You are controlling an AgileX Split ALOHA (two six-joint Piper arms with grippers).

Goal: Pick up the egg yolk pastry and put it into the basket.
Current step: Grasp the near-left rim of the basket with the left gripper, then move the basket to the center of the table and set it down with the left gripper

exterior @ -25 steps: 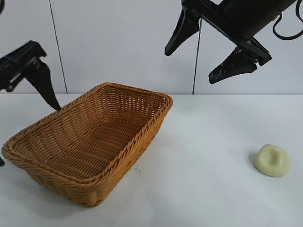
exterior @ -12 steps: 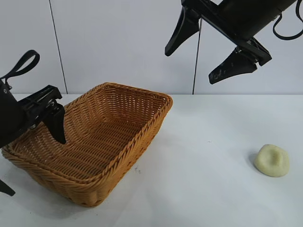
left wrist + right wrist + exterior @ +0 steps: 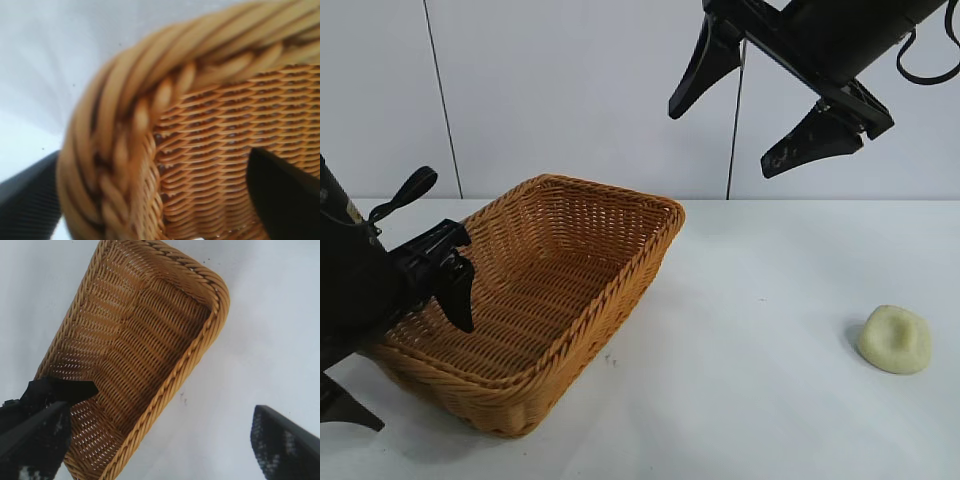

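Note:
The pale yellow egg yolk pastry (image 3: 895,340) lies on the white table at the right, far from both grippers. The woven basket (image 3: 570,260) stands at the left and holds nothing. My left gripper (image 3: 410,370) is low at the basket's near left end, open. It straddles the braided rim (image 3: 125,125), with one finger (image 3: 457,295) inside and the other outside. My right gripper (image 3: 722,140) hangs open high above the table between basket and pastry. It looks down on the basket (image 3: 150,340). The pastry is out of both wrist views.
Bare white table (image 3: 750,400) stretches between the basket and the pastry. A white panelled wall (image 3: 570,90) stands behind the table.
My left arm has come down and forward from the far left, so its fingers now straddle the basket's near left rim. The right arm, basket and pastry have not moved.

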